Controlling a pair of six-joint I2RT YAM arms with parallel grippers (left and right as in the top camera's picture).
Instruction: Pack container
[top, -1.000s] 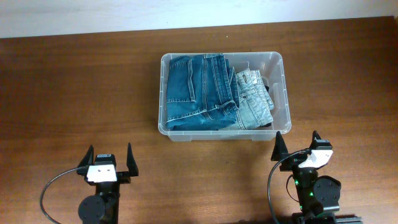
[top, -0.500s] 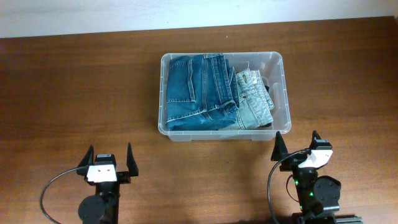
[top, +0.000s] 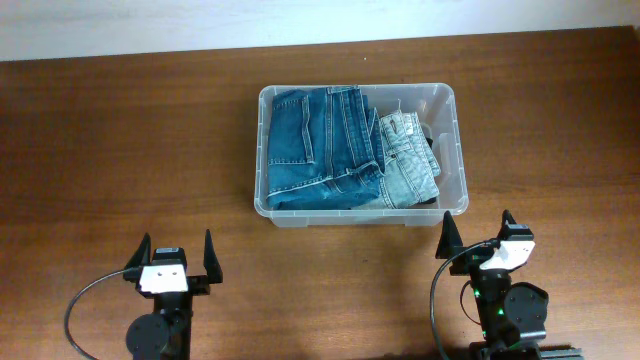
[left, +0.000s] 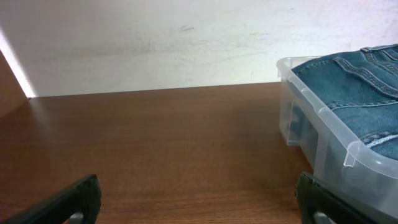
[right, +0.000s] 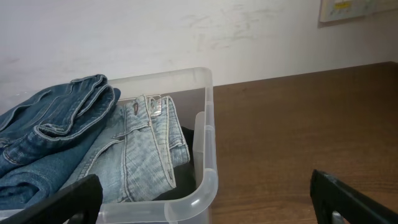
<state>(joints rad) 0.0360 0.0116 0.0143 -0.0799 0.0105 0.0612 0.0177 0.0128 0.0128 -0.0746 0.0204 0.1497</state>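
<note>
Container (top: 459, 140): dark jeans (top: 315, 145) and light jeans (top: 405, 165) folded inside | outside: nothing waiting | left gripper (top: 177, 243), right gripper (top: 475, 225): jaws apart, empty | packing looks done

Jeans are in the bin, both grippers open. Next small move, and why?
Probably just hold both arms parked. The dark jeans and light jeans already lie inside the container, nothing else to pack is in view, and the left gripper and right gripper stand open, empty and clear of it.
</note>
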